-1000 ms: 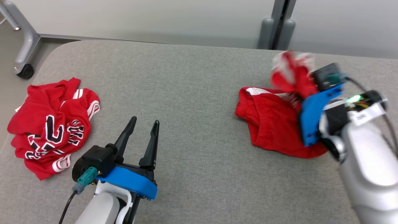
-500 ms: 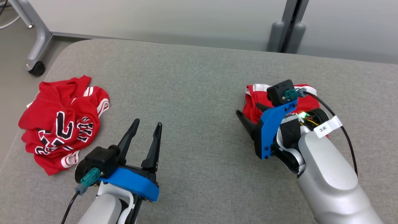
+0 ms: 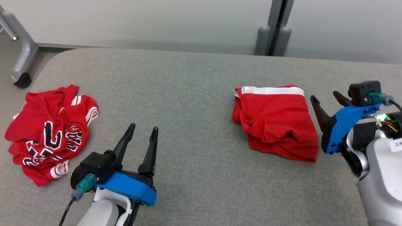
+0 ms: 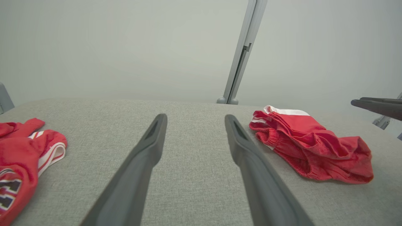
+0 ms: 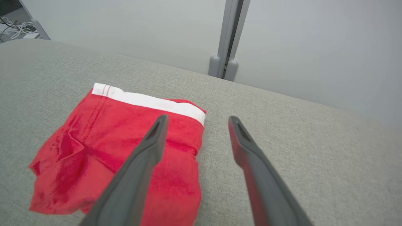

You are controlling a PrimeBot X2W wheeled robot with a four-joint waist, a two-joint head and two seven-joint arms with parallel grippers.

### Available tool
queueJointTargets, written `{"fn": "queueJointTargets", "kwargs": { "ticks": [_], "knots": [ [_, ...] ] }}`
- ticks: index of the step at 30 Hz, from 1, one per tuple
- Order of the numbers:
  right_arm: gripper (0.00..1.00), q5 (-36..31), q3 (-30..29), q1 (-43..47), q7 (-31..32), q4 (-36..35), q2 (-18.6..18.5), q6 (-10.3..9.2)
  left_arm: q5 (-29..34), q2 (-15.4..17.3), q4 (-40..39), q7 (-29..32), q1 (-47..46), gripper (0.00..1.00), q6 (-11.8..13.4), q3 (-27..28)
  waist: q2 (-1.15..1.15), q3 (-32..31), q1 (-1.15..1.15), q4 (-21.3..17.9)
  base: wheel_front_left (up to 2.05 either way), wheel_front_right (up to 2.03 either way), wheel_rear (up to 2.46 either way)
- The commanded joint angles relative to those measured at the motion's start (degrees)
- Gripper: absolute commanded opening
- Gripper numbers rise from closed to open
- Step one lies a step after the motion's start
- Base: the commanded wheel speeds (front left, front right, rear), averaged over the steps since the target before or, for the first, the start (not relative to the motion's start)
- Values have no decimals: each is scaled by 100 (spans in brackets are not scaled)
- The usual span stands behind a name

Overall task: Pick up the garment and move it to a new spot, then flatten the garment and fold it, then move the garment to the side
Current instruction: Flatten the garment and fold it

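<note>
Head view: my right gripper [image 3: 324, 95] has let go and pulled right, jaws spread and empty. The folded garment [image 3: 276, 121] now lies on the table's [image 3: 194, 94] right half, so the fold looks done. My left gripper [image 3: 143, 127] is open and empty.

Left wrist view: the garment [image 4: 311, 141] lies flat, far right.

Right wrist view: its white band faces far, and the long axis runs far to near.

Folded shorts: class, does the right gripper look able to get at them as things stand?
Probably yes. The right gripper is open just beside the shorts, with bare table between them and nothing lying on the cloth.
</note>
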Motion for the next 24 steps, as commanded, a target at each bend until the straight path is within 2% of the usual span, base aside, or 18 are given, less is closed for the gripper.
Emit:
{"fn": "queueJointTargets", "kwargs": {
  "ticks": [1,2,3,7,11,18,21,23,24],
  "knots": [
    [50,-49,0,71,-43,4,22,1,2,26,-15,-19,-94,100,13,-2,0,35,0,22,0,0,0],
    [17,-110,-17,73,-123,57,75,1,6,25,-25,-23,-129,100,4,-8,0,92,0,29,0,0,0],
    [0,-191,6,72,-170,146,135,1,8,22,-28,-26,-153,100,-6,-11,0,130,0,37,0,0,0],
    [0,-428,450,-1,-309,550,445,1,12,11,7,-37,-259,100,-25,-34,0,244,0,67,0,0,0],
    [0,-317,1238,-2,-294,883,764,1,-4,17,60,-44,-282,100,-38,-41,0,254,0,71,0,0,0],
    [0,629,2771,94,-301,841,1047,1,-53,51,60,-61,-229,100,60,19,0,155,0,-73,0,0,0],
    [0,1067,3030,96,-509,600,1072,1,-84,85,69,-75,-140,100,95,68,0,49,0,-174,0,0,0],
    [0,1270,2961,160,-784,365,1072,1,-116,100,72,-85,-76,100,132,119,0,-39,0,-247,0,0,0],
    [100,1314,2879,220,-921,262,1072,1,-130,109,71,-90,-50,100,151,141,0,-84,0,-284,0,0,0]
  ]
}}
